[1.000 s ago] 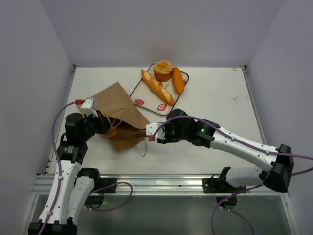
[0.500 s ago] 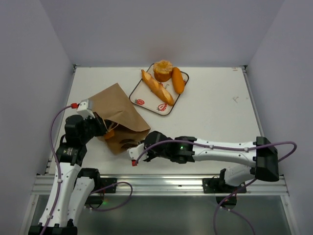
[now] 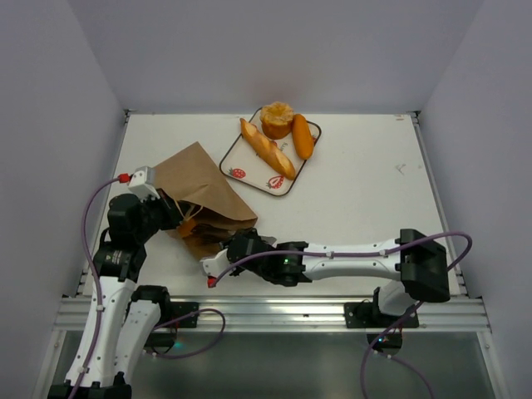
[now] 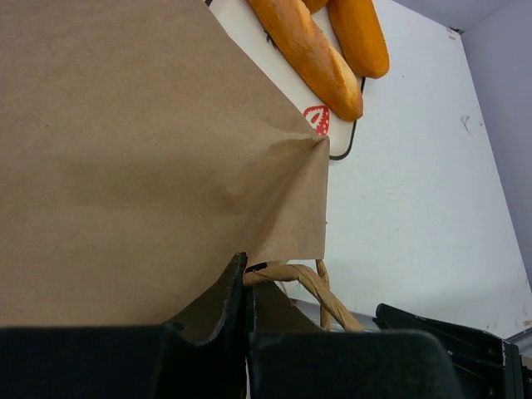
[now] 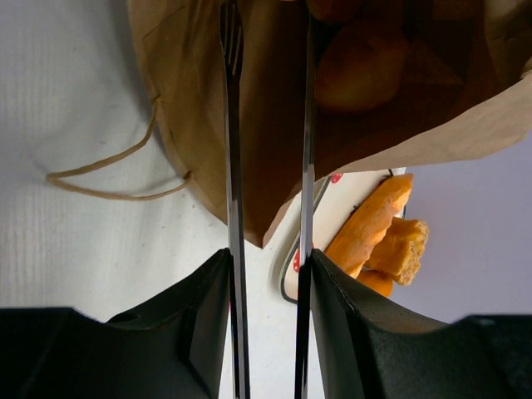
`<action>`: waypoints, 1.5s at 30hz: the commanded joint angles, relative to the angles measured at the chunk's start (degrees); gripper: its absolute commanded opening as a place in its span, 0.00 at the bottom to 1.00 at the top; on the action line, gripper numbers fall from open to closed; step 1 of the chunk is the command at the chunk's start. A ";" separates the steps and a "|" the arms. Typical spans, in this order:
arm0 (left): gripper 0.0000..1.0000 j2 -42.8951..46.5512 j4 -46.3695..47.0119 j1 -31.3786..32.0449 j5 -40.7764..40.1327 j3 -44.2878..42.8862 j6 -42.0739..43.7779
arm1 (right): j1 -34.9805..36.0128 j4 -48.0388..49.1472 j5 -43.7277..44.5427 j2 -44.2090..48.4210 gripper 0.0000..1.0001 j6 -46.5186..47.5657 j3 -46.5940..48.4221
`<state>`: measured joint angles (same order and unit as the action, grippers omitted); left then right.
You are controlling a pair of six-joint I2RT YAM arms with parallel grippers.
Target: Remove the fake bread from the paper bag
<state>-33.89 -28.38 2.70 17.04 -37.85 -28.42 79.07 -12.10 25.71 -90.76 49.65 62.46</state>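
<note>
Left gripper [image 4: 243, 278] pinches the brown paper bag [image 3: 204, 179]. Right gripper [image 5: 268, 21], fingers a bit apart, has moved lower left into its mouth, by shiny orange fake bread [image 5: 357, 66].

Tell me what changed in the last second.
The right gripper swung from beside the tray toward the near edge and leftward; it now points, open, into the mouth of the paper bag. The left gripper stayed shut on the bag's upper edge. The bread on the tray did not move.
</note>
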 commanded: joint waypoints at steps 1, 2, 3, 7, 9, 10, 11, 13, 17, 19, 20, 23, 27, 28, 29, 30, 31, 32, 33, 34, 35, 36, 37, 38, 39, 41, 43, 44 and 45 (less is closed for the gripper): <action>0.00 0.49 -0.36 0.02 2.30 -1.53 -1.90 | 0.12 6.99 4.52 -1.34 0.45 1.15 2.41; 0.00 0.58 -0.18 0.03 2.39 -1.53 -1.98 | 0.12 7.96 5.39 -1.70 0.46 1.07 2.41; 0.00 0.58 -0.18 0.03 2.56 -1.44 -2.16 | 0.12 7.97 5.40 -2.31 0.47 0.89 2.58; 0.00 0.67 0.26 0.02 3.26 -1.53 -2.77 | 0.12 8.14 5.13 -3.72 0.49 0.36 2.93; 0.00 0.67 0.43 0.02 3.18 -1.70 -2.78 | 0.12 7.88 5.13 -4.25 0.49 0.19 3.11; 0.00 0.67 0.34 0.03 3.09 -1.79 -2.78 | 0.03 7.88 5.05 -4.51 0.49 0.10 3.11; 0.00 0.75 0.43 -0.06 3.09 -1.88 -2.86 | 0.12 7.71 5.05 -4.69 0.50 0.01 3.20; 0.00 0.67 0.52 -0.06 3.18 -1.79 -2.95 | 0.12 7.97 5.31 -5.04 0.50 -0.16 3.11; 0.00 0.67 1.13 0.02 4.14 -1.53 -3.65 | 0.12 10.25 6.63 -6.96 0.50 0.01 3.64; 0.00 0.84 1.14 -0.06 4.32 -1.62 -3.83 | 0.12 11.12 7.07 -7.85 0.50 0.10 4.60; 0.00 0.84 1.14 0.02 4.49 -1.79 -3.83 | 0.12 11.39 7.16 -8.37 0.50 0.19 4.95; 0.00 0.84 0.96 0.03 4.50 -2.23 -3.92 | 0.21 14.11 8.65 -10.57 0.49 0.71 5.92; 0.00 0.67 0.87 0.03 4.32 -2.85 -3.66 | 0.12 15.96 9.35 -11.46 0.44 0.63 5.49; 0.00 0.58 0.78 0.03 4.32 -2.76 -3.66 | 0.12 16.40 9.18 -11.02 0.41 0.54 5.05; 0.00 0.67 0.96 -0.06 4.15 -2.67 -3.57 | 0.21 16.58 8.48 -10.49 0.35 0.36 4.17; 0.00 0.67 1.13 0.02 4.14 -2.32 -3.65 | 0.12 16.75 8.21 -9.44 0.30 0.19 3.82; 0.00 0.67 1.40 0.03 4.23 -2.06 -3.83 | 0.21 16.67 7.95 -9.00 0.25 0.10 3.47; 0.00 0.67 1.75 0.03 4.49 -1.97 -3.92 | 0.21 16.67 7.25 -8.56 0.20 -0.08 2.94; 0.00 0.67 1.92 -0.06 4.58 -1.62 -4.18 | 0.21 16.58 7.07 -7.86 0.12 -0.16 2.67; 0.00 0.75 2.10 -0.06 4.67 -1.62 -4.27 | 0.21 16.41 6.89 -7.59 0.08 -0.25 2.58; 0.00 0.75 2.19 0.02 4.76 -1.62 -4.27 | 0.12 16.40 6.72 -7.24 0.05 -0.25 2.15; 0.00 0.84 2.10 -0.06 4.67 -1.62 -4.18 | 0.12 16.40 6.80 -6.98 0.00 -0.25 1.88; 0.00 0.84 1.93 -0.06 4.58 -1.88 -4.01 | 0.12 16.32 6.63 -6.02 0.00 -0.25 1.62; 0.00 0.84 1.58 0.02 4.15 -1.97 -3.66 | 0.03 16.14 6.54 -5.40 0.00 -0.34 1.01; 0.00 0.84 1.40 0.03 3.97 -1.97 -3.48 | -0.05 15.88 5.93 -4.61 0.00 -0.52 0.57; 0.00 0.67 1.40 -0.06 3.27 -2.14 -3.13 | -0.23 14.04 4.88 -1.55 0.00 -1.56 -0.40; 0.00 0.58 1.75 0.02 2.83 -2.06 -2.95 | -0.58 12.11 2.86 1.27 0.00 -2.36 -1.19; 0.00 0.49 1.92 -0.06 2.56 -1.80 -2.78 | -1.10 10.44 2.15 4.59 0.00 -2.71 -2.33; 0.00 0.49 2.19 -0.06 2.30 -1.62 -2.69 | -1.46 10.17 1.36 6.46 0.00 -2.80 -3.03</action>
<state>-33.41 -27.75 2.70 19.27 -38.22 -30.92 78.46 -1.08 30.22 -92.88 48.62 60.55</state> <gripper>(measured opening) 0.014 0.188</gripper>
